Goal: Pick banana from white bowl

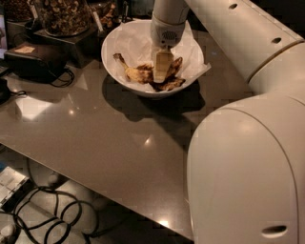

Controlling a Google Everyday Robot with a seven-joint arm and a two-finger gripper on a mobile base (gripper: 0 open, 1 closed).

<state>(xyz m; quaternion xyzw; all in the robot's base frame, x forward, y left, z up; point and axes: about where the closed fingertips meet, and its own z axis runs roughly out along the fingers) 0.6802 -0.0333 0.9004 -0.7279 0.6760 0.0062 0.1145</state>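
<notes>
A Google Everyday Robot's cream arm (228, 28) reaches in from the right side and over the far edge of the bench (95, 143), its pincer (162, 71) lowered straight into the white bowl (116, 76). The pincer tip sits among the fruit at the bowl's centre; it is partly open; whether it is clamped on anything cannot be told. The banana (135, 73), dull yellow with dark blotches, lies in the bowl just left of the pincer, its thin stem pointing up toward the far left rim, on crumpled white paper (136, 40). Darker brown pieces (170, 82) lie just right of the pincer.

The bowl stands near the far edge, about midway along it. At the far left corner a clear jar of brown snacks (64, 14) stands on a dark base, with a black case (33, 59) in front of it bearing a small tan label (25, 49), its writing too small to read.

From the bowl to the near edge stretches a wide, glossy grey-brown surface. The robot's bulky shell (248, 171) covers the near right corner. Black cables (52, 214) coil on the floor below the near edge.
</notes>
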